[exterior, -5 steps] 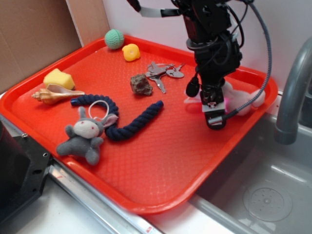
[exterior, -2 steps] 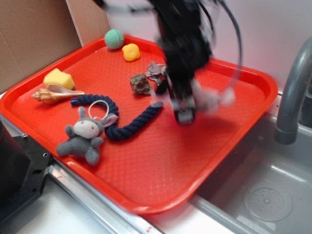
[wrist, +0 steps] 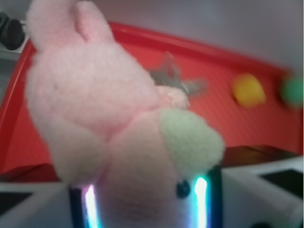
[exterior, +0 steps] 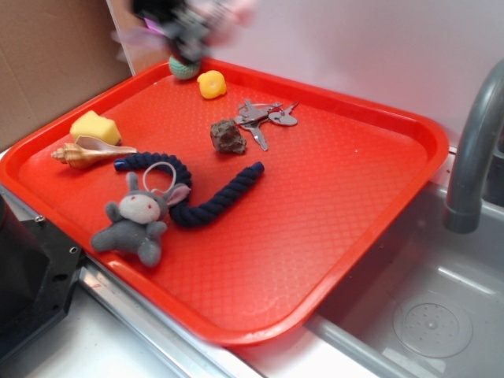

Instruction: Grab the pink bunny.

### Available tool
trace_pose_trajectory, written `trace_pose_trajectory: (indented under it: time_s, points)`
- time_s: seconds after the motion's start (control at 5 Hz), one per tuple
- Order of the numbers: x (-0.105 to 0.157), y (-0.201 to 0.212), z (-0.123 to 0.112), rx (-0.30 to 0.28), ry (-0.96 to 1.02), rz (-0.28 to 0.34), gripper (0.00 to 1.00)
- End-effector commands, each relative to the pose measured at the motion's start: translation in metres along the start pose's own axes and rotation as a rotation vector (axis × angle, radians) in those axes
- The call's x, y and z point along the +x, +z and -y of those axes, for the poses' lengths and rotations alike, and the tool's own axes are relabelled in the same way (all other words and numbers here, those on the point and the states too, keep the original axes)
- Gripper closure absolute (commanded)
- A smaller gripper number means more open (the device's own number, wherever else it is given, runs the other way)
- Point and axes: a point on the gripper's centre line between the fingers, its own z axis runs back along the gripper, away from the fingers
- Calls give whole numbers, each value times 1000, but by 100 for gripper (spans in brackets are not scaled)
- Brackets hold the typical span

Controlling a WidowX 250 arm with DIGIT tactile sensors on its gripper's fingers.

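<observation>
While the pincer [exterior: 189, 35] shows only as a dark blur at the top left of the exterior view, over the tray's far rim, the wrist view is plain: the pink bunny [wrist: 118, 118] fills the frame, pinched between the two lit fingers [wrist: 89, 206], head downward, white muzzle beside the right one. Pincer closed on the plush, so far as the plush allows. Pale pink smear beside the blur in the exterior view; too soft to say which part of the toy.

Red tray [exterior: 370, 197]: raised lip all round, far left corner against a brown cardboard wall [exterior: 47, 63], right edge by the sink [exterior: 425, 307] and the grey faucet [exterior: 472, 150]. Its whole right half and near corner lie bare. Left half crowded:
- green ball [exterior: 183, 69] at the far rim, partly behind the blur
- yellow toy [exterior: 211, 83] just beside it
- keys [exterior: 260, 118] and a brown rock [exterior: 227, 135] near mid-tray
- yellow sponge [exterior: 94, 126] and a seashell [exterior: 87, 153] by the left lip, touching
- navy rope [exterior: 205, 193] curving through the middle
- grey bunny [exterior: 135, 220] near the front lip, against the rope, a white ring [exterior: 161, 177] at its ear

Against one second ago: arm then stood low at the tray's right side with the pink plush on the tray under it. Less than half a second ago it was blurred over mid-tray with the plush in tow. That spot is now bare; other items unmoved.
</observation>
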Motion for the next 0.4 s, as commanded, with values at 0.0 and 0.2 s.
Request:
trace_pose_trajectory:
  time_s: [0.0, 0.2]
  points:
    - [-20, 49, -5, 27, 333, 115, 100]
    - [-17, 46, 1, 26, 303, 84, 100]
